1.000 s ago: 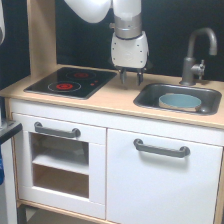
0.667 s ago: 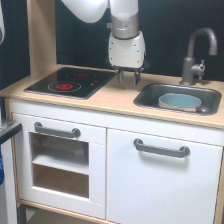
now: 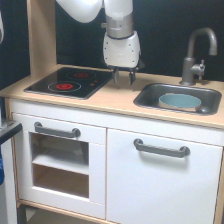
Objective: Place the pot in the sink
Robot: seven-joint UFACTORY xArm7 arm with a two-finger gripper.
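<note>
The blue-grey pot [image 3: 180,101] with its tan rim sits inside the dark grey sink [image 3: 150,96] at the exterior view's right. My gripper [image 3: 124,78] hangs above the counter between the hob and the sink, to the left of the pot and apart from it. Its fingers point down, stand slightly apart and hold nothing.
A black hob [image 3: 70,82] with red rings lies at the exterior view's left on the wooden counter [image 3: 115,102]. A grey tap [image 3: 196,55] stands behind the sink. White cabinet doors with grey handles [image 3: 161,148] are below.
My gripper has moved a little to the exterior view's left and slightly up, away from the sink. The pot has stayed in the sink.
</note>
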